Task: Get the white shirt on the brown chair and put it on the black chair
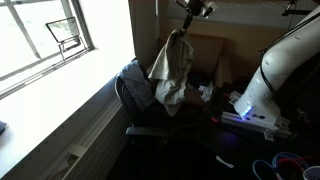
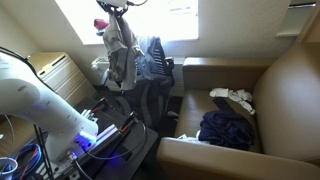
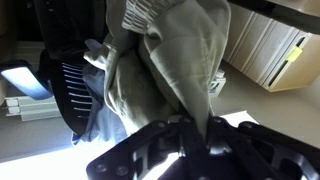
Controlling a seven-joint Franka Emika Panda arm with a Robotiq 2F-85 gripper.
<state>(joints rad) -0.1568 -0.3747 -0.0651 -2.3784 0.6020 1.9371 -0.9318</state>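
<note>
The white shirt (image 1: pixel 172 68) hangs from my gripper (image 1: pixel 187 22), which is shut on its top. In both exterior views it dangles above the black office chair (image 1: pixel 135 95), with its lower part near the chair's back. It also shows in an exterior view (image 2: pixel 120 50) under the gripper (image 2: pixel 112 12), over the black chair (image 2: pixel 152 75). In the wrist view the shirt (image 3: pixel 165 60) droops from between the jaws (image 3: pixel 197 128), with the black chair's back (image 3: pixel 72 90) behind it. The brown chair (image 2: pixel 270 85) stands to the side.
A dark blue garment (image 2: pixel 228 128) and a pale cloth (image 2: pixel 232 97) lie on the brown chair's seat. The robot base (image 1: pixel 275 70) stands beside the black chair. A bright window (image 1: pixel 45 35) and a wall ledge are close. Cables lie on the black table.
</note>
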